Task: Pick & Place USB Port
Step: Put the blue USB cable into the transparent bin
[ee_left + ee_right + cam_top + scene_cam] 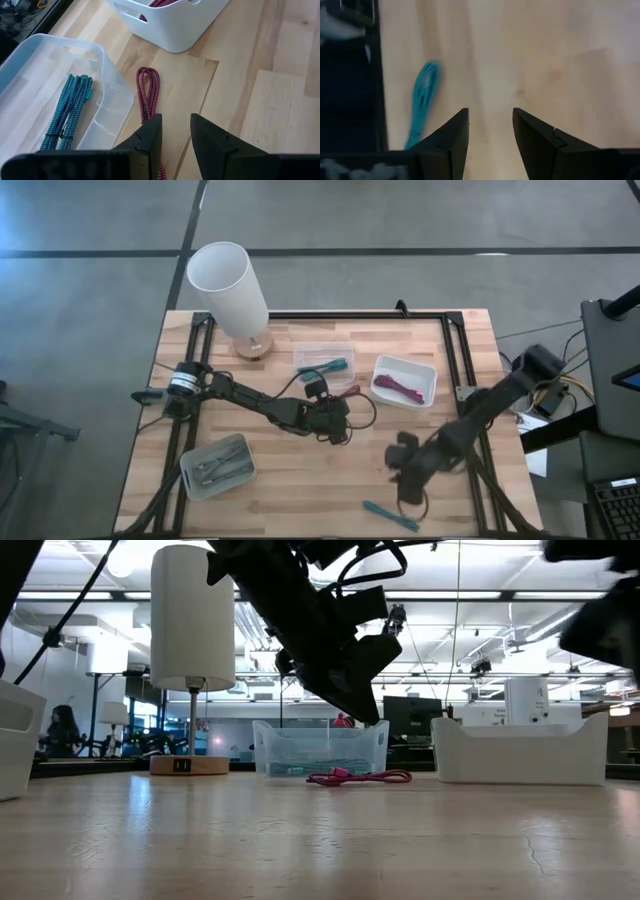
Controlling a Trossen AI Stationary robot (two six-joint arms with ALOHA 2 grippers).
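Left gripper (175, 131) fingers stood narrowly parted over the magenta braided cable (148, 95) lying beside the clear bin (55, 100), while the right gripper (490, 125) hung open beside a teal cable (422, 102).

Both arms dark, near black, built from slim jointed links. Left arm (240, 394) carried silver-grey collar with white ring near its base, black cable looping off wrist. Right arm (480, 412) showed rounded black shoulder housing, thick elbow block. Left gripper (175, 136): two matte black wedge fingers, flat inner faces, angular stepped outer edges. Right gripper (490, 131): same black wedge pair, tapering to blunt tips.
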